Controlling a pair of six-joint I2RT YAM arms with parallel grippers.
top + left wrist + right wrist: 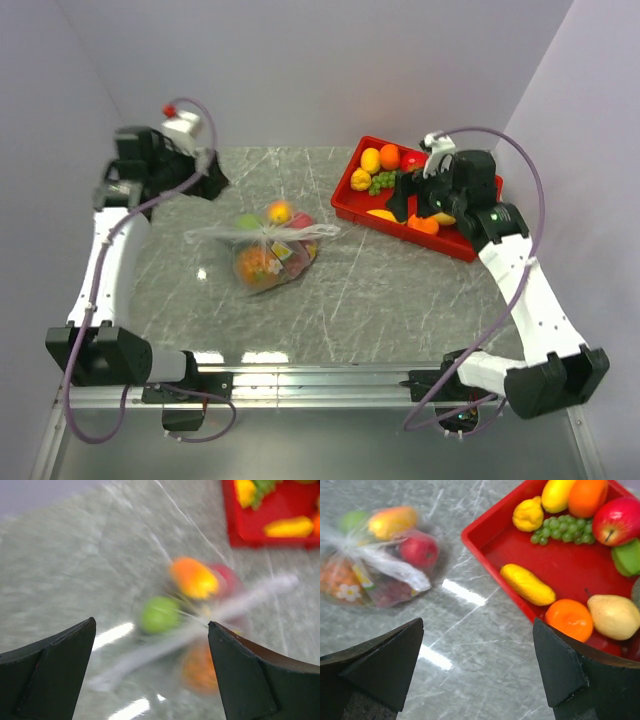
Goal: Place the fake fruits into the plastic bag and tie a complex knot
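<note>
- Both hands are standing wide open and gripping nothing: the left hand [151, 625] is hovering near the far-left corner of the counter [400, 290], the right hand [477, 622] over the red tray [485, 545] at the far-right corner.
- The plastic bag [265, 255] is lying mid-counter, its knot [265, 232] bunching on top, tails spreading sideways.
- Risk, as I judge it: with nothing holding it, the slick film may be slipping loose, letting the fake fruits [420, 550] roll out.
- Counting: one bag, one tray, at least four fruits bagged, at least ten showing in the tray.
</note>
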